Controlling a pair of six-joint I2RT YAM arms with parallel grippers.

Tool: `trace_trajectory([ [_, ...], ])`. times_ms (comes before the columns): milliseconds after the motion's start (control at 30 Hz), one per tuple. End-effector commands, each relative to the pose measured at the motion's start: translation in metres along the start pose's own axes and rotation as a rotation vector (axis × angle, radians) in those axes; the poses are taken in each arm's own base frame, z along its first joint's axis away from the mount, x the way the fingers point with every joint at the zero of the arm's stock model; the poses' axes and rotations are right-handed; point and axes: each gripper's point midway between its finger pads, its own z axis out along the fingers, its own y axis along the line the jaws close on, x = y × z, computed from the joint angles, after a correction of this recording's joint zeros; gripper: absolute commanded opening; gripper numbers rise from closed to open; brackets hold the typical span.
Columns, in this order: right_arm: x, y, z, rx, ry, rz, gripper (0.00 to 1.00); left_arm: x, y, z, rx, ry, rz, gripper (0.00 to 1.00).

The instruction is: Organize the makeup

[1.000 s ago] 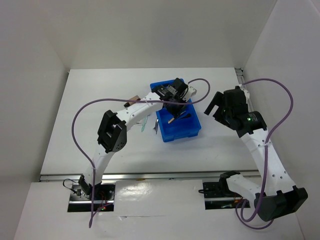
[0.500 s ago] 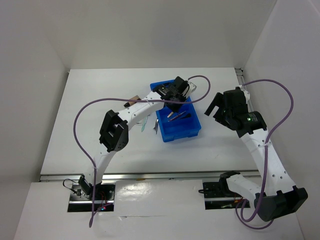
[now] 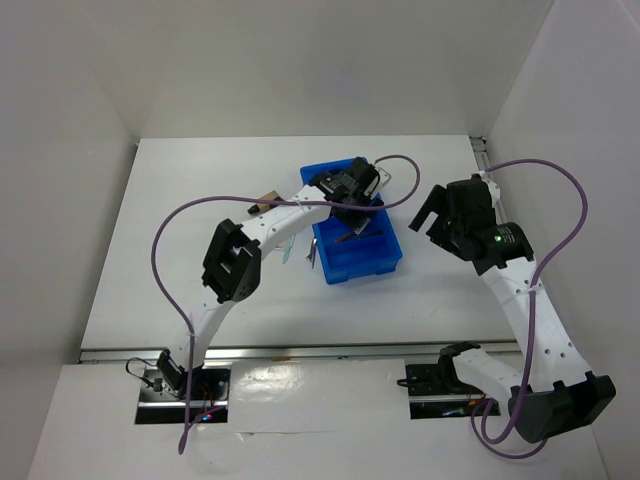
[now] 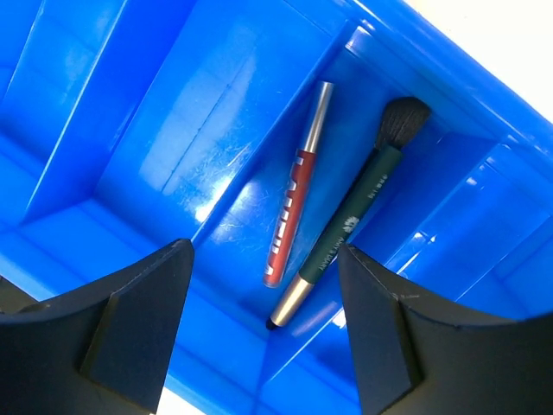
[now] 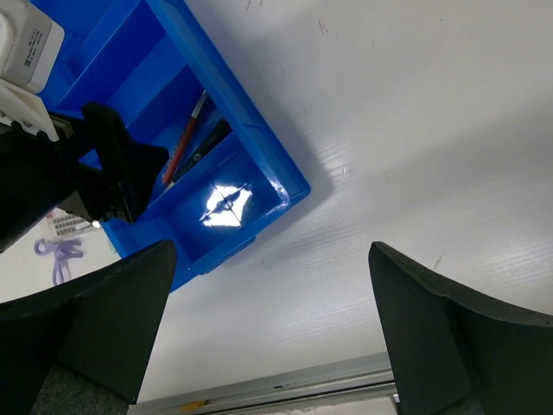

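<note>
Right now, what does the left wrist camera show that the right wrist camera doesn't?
Only the left wrist: the dark bristles of the brush and the white print on its green handle. Only the right wrist: the lilac looped piece lying on the white table, and the left gripper from outside. Both: the blue tray, with the red pencil and the brush side by side in one compartment.

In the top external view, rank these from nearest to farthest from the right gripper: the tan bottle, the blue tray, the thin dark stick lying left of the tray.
1. blue tray, just left of the right gripper.
2. thin dark stick, on the table by the tray's left wall.
3. tan bottle, farthest left.
</note>
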Motion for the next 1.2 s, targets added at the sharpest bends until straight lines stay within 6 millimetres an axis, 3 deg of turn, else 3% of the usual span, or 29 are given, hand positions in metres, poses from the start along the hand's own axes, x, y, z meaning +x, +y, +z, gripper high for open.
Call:
trace_trajectory([
  [0, -0.007, -0.003, -0.006, 0.013, -0.024, 0.019, 1.00, -0.032, -0.001, -0.028, 0.003, -0.098, -0.012, 0.81],
  [167, -0.007, -0.003, -0.006, 0.013, -0.024, 0.019, 1.00, -0.056, 0.002, -0.074, -0.005, -0.181, -0.054, 0.75],
  [200, -0.007, -0.003, -0.006, 0.013, -0.024, 0.019, 1.00, -0.062, 0.005, -0.096, -0.003, -0.214, -0.071, 0.74],
  [233, -0.006, -0.003, -0.004, 0.019, -0.017, 0.017, 1.00, -0.056, 0.023, -0.097, -0.031, -0.208, -0.124, 0.72],
  [267, -0.008, -0.001, -0.004, 0.012, -0.025, 0.020, 1.00, -0.060, 0.033, -0.115, -0.028, -0.235, -0.162, 0.71],
  [300, -0.008, -0.001, -0.004, 0.012, -0.025, 0.020, 1.00, -0.051, 0.040, -0.108, -0.029, -0.209, -0.196, 0.68],
  [333, -0.007, 0.000, -0.004, 0.005, -0.019, 0.020, 1.00, -0.054, 0.050, -0.125, -0.027, -0.240, -0.261, 0.66],
  [367, -0.009, 0.002, -0.004, -0.002, -0.027, 0.022, 1.00, -0.036, 0.073, -0.117, -0.060, -0.203, -0.324, 0.63],
  [433, -0.009, 0.001, -0.004, -0.002, -0.027, 0.013, 1.00, -0.017, 0.098, -0.117, -0.111, -0.177, -0.437, 0.55],
  [467, -0.006, 0.001, 0.001, 0.005, -0.019, 0.011, 1.00, 0.003, 0.115, -0.110, -0.127, -0.129, -0.532, 0.55],
  [633, -0.006, 0.002, 0.004, -0.003, -0.010, 0.017, 1.00, 0.052, 0.144, -0.096, -0.197, 0.006, -0.748, 0.53],
  [733, -0.006, 0.002, 0.004, -0.003, -0.010, 0.017, 1.00, 0.081, 0.155, -0.074, -0.201, 0.108, -0.874, 0.54],
  [800, -0.006, 0.002, 0.004, -0.003, -0.010, 0.017, 1.00, 0.086, 0.159, -0.064, -0.192, 0.138, -0.934, 0.55],
  [900, -0.006, 0.002, 0.004, -0.003, -0.010, 0.017, 1.00, 0.093, 0.158, -0.047, -0.189, 0.187, -0.995, 0.70],
  [1000, -0.006, 0.002, 0.004, -0.003, -0.010, 0.017, 1.00, 0.094, 0.172, -0.040, -0.220, 0.184, -1.042, 0.78],
  [1167, -0.006, 0.001, 0.001, -0.003, -0.010, 0.017, 1.00, 0.095, 0.190, -0.033, -0.231, 0.161, -1.048, 0.78],
])
